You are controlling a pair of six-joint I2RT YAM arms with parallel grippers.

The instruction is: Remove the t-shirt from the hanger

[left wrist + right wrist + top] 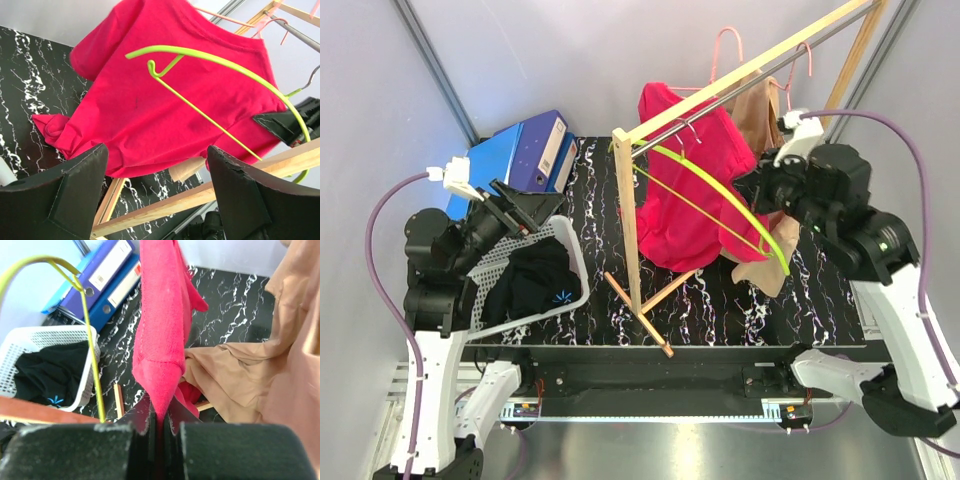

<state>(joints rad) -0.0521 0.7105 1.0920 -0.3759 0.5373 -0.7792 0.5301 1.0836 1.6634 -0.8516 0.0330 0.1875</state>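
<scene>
The red t-shirt (682,205) hangs under the rack's metal rail (720,100). A lime green hanger (720,200) slants across its front. My right gripper (760,185) is at the shirt's right edge. In the right wrist view this gripper (160,427) is shut on a fold of the red t-shirt (162,330), with the hanger (87,340) to its left. My left gripper (535,205) stands open over the basket, apart from the shirt. The left wrist view shows the t-shirt (165,100) and hanger (210,57) beyond the left gripper (157,190), which holds nothing.
A wooden rack post (628,220) and its floor braces (640,315) stand mid-table. A tan garment (760,120) hangs behind the shirt, and pink hangers (725,45) sit on the rail. A white basket (578,255) holds dark clothing, with blue binders (525,150) behind it.
</scene>
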